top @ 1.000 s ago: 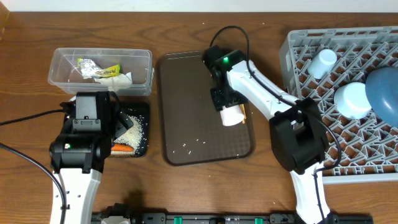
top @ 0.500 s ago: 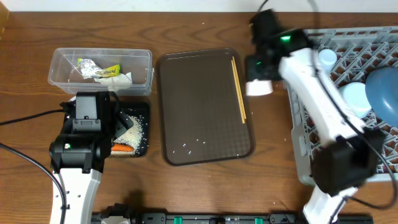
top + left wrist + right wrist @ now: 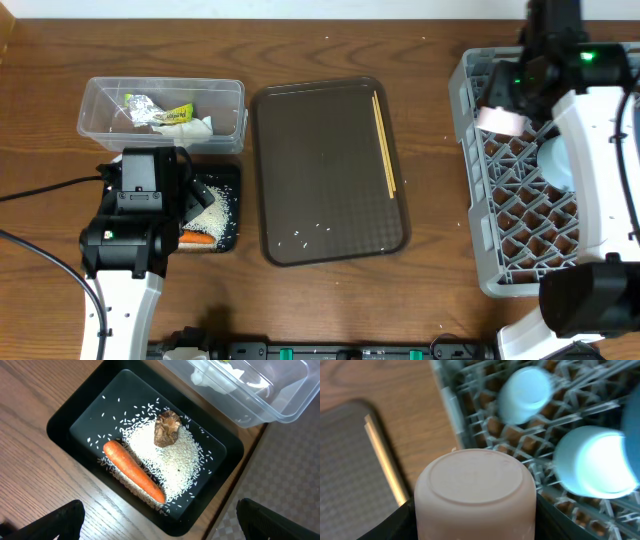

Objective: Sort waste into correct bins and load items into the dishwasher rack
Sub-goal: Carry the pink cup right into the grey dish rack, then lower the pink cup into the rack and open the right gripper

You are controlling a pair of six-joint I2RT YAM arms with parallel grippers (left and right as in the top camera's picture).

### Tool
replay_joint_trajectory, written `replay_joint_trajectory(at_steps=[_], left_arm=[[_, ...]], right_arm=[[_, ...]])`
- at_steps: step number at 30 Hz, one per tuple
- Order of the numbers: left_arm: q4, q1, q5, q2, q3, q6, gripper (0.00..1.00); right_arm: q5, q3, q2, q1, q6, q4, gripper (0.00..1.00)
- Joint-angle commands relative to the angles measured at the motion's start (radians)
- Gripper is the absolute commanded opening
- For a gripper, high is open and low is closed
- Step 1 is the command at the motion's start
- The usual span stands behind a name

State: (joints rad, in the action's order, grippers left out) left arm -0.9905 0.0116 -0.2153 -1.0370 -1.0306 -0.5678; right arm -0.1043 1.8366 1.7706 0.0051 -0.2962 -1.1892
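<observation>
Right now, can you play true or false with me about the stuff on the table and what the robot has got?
1. The carrot lies in the black tray. True.
2. The clear tub holds the rice. False: the rice is in the black tray; the tub holds a wrapper.
3. The right end effector grips a pale pink cup. True.
4. The chopsticks are inside the clear tub. False: they lie on the brown tray.

Holds left arm [image 3: 125, 240] folded low, left gripper [image 3: 160, 527] aimed down at a slant, jaws spread wide. Stretches right arm [image 3: 600, 150] far forward, right gripper [image 3: 505, 100] clamped on a pale pink cup [image 3: 475, 487], 2 fingers [image 3: 402, 522] hugging its sides.
</observation>
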Motion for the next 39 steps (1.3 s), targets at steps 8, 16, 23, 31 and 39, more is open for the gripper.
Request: replay_joint_trajectory(at_steps=[8, 16, 23, 31, 39], left_arm=[[-0.004, 0.001, -0.002, -0.002, 0.001, 0.006, 0.98], [-0.003, 0.001, -0.002, -0.002, 0.001, 0.006, 0.98], [-0.004, 0.001, -0.002, -0.002, 0.001, 0.007, 0.98], [-0.003, 0.001, -0.002, -0.002, 0.001, 0.007, 0.98], [-0.003, 0.001, -0.002, -0.002, 0.001, 0.006, 0.98]], right_arm=[[-0.033, -0.058, -0.007, -0.13, 0.119, 0.115, 0.45], [-0.018, -0.283, -0.007, -0.135, 0.124, 0.356, 0.45], [0.005, -0.328, -0.007, -0.135, 0.177, 0.446, 0.46], [0.034, -0.357, -0.007, -0.108, 0.179, 0.415, 0.47], [0.022, -0.402, -0.007, -0.066, 0.179, 0.4, 0.49]])
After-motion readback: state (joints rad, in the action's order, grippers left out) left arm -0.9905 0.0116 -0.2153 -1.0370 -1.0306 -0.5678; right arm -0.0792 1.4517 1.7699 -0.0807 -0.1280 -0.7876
